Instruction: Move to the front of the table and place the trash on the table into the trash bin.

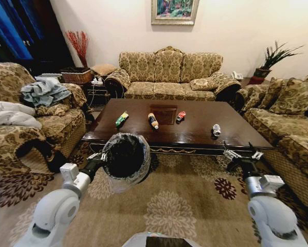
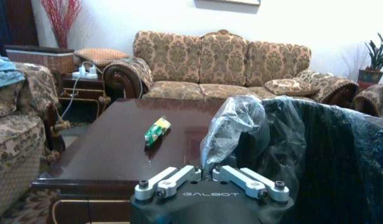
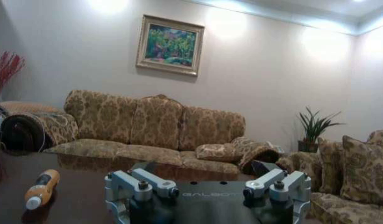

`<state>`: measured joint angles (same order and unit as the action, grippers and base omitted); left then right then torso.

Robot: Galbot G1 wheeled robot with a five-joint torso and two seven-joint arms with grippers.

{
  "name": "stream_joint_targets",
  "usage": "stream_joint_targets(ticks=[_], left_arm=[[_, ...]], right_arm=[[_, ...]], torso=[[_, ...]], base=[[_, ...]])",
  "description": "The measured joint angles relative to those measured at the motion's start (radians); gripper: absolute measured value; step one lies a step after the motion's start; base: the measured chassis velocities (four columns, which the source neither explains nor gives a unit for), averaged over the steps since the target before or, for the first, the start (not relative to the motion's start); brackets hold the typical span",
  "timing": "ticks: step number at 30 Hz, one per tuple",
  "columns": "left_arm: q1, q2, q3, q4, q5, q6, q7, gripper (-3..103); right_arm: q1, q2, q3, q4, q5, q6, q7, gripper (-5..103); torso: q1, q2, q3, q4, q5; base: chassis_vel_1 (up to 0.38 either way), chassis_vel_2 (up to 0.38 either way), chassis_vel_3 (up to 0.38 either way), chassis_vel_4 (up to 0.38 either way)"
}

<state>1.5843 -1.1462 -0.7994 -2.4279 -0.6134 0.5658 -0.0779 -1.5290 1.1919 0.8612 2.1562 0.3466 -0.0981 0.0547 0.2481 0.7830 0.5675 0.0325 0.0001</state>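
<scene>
Before me stands the dark glossy coffee table point(image 1: 195, 135). On it lie, from my left to right, a green-yellow wrapper point(image 1: 122, 119), a brown bottle point(image 1: 153, 121), a crushed red can point(image 1: 181, 116) and a crushed silver-white can point(image 1: 216, 130).

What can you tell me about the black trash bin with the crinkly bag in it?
The trash bin is small, round and black, lined with a crinkled see-through grey plastic bag that puffs out over its rim. It is tilted, its dark opening facing up toward the head camera. It hangs in front of the table's near edge, above the patterned carpet. The left tool is shut on its rim and bag; in the left wrist view the bunched plastic sits right at that tool.
</scene>
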Motion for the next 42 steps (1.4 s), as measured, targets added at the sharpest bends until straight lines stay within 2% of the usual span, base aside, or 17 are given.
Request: stream_joint_targets(ticks=[8, 13, 23, 42], left_arm=[[0.001, 0.002, -0.009, -0.01, -0.008, 0.005, -0.003, 3], [-0.01, -0.003, -0.006, -0.001, -0.01, 0.005, -0.003, 3], [-0.018, -0.028, 0.022, 0.014, -0.003, 0.006, 0.001, 3], [-0.012, -0.024, 0.02, 0.007, -0.003, 0.011, -0.001, 3]], right_arm=[[0.023, -0.022, -0.004, -0.028, 0.011, 0.004, -0.004, 100], [0.034, -0.032, -0.005, -0.028, 0.01, -0.031, -0.012, 100], [0.03, -0.042, -0.011, -0.03, 0.005, -0.035, -0.01, 100], [0.026, -0.019, -0.026, -0.03, -0.011, -0.031, -0.011, 100]], torso=[[0.015, 0.034, 0.019, 0.0, 0.0], [0.026, 0.062, 0.035, 0.0, -0.0001], [0.045, 0.104, 0.059, -0.0001, 0.0], [0.084, 0.193, 0.11, 0.0003, -0.0003]], base=[[0.0, 0.0, 0.0, 0.0], [0.0, 0.0, 0.0, 0.0], [0.017, 0.03, -0.013, -0.044], [0.137, 0.204, -0.136, -0.195]])
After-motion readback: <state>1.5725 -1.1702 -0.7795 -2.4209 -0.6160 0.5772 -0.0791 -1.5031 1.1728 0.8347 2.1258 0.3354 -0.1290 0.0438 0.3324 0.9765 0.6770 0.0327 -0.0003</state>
